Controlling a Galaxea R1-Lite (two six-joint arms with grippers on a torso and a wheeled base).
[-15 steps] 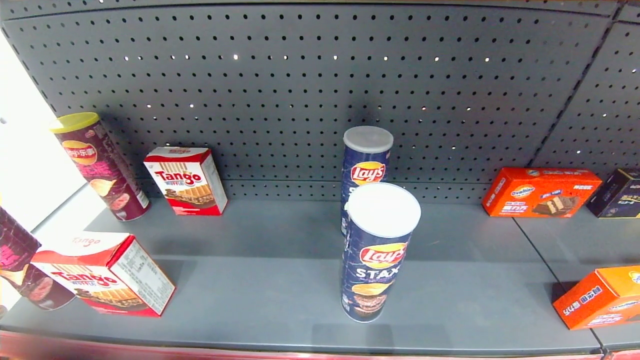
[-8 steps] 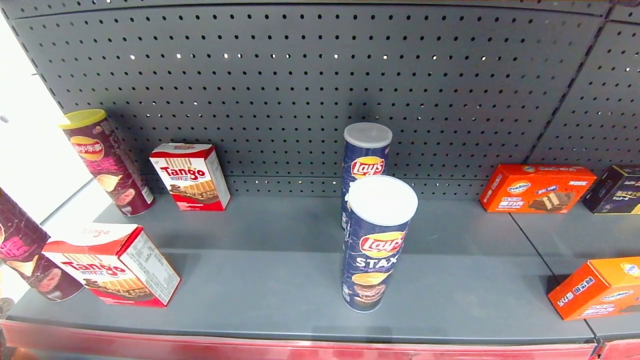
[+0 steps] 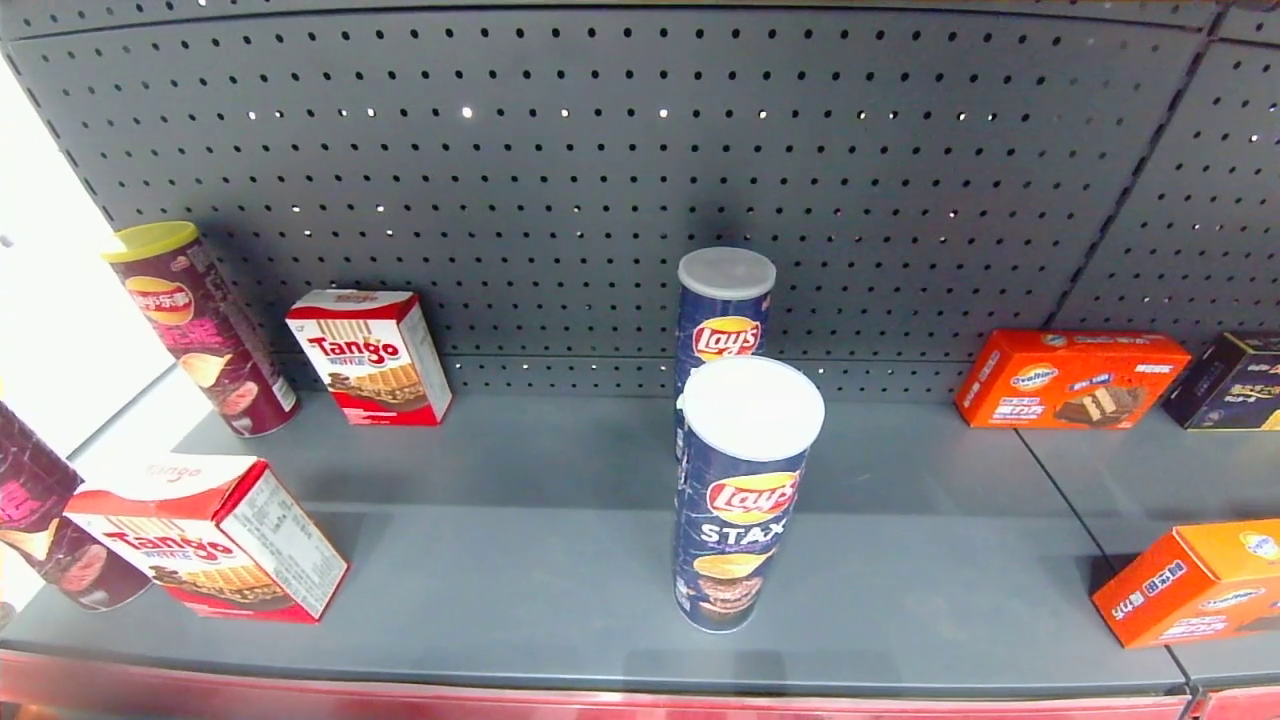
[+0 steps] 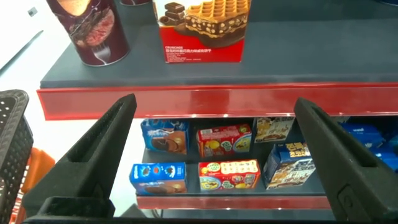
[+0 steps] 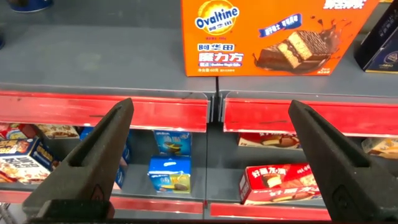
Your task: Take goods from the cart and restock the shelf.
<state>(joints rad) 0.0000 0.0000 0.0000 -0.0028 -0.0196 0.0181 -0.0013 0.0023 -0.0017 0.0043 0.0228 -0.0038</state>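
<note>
Currently both arms sit low, facing the red front edge of the shelf point(image 3: 520, 560). Left end effector point(image 4: 214, 102): fingers spread wide, nothing between them. Right end effector point(image 5: 211, 104): likewise spread and empty, just below an orange box point(image 5: 273, 37) near the shelf's front edge.

Head view:
- front blue can point(image 3: 745, 500) upright at frame centre
- rear blue can point(image 3: 722, 310) directly behind it, by the back panel
- maroon can point(image 3: 200, 330) and red wafer box point(image 3: 370, 358) at upper left

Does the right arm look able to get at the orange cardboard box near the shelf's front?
Probably yes: the open right gripper faces the orange cardboard box near the grey shelf's front edge, with only that edge between them.
</note>
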